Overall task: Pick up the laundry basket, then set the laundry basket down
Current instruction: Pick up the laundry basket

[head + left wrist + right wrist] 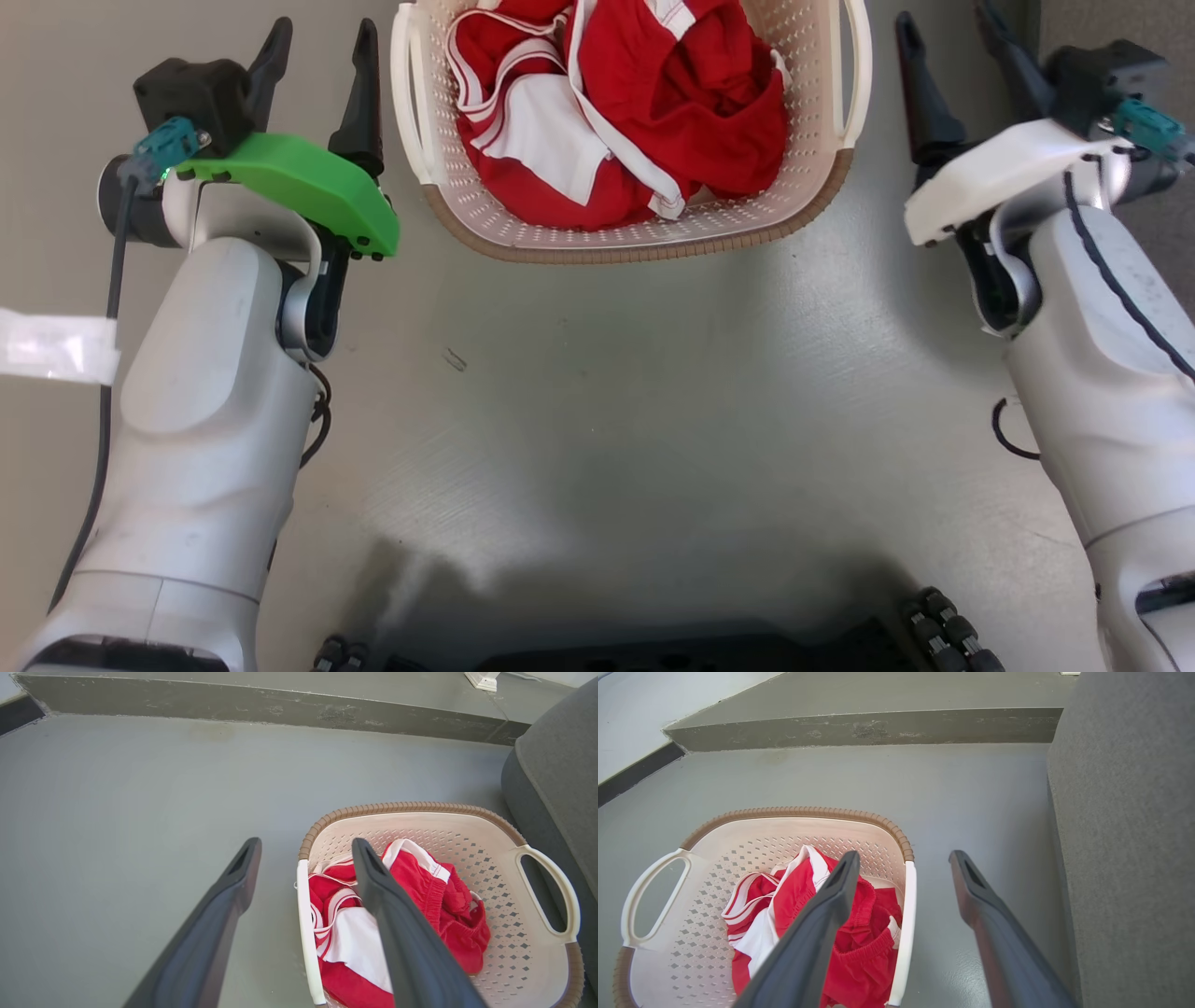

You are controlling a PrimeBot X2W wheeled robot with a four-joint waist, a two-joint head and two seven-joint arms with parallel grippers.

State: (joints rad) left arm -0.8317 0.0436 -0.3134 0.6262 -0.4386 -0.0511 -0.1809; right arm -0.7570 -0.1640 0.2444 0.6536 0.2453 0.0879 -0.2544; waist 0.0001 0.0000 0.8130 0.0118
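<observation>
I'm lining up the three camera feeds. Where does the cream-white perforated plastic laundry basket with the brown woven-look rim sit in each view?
Head view: the cream-white perforated plastic laundry basket is at top centre, cut off by the top edge.
Left wrist view: lower right.
Right wrist view: lower left.
Shared landmark: the red-and-white clothes lying inside it.
</observation>
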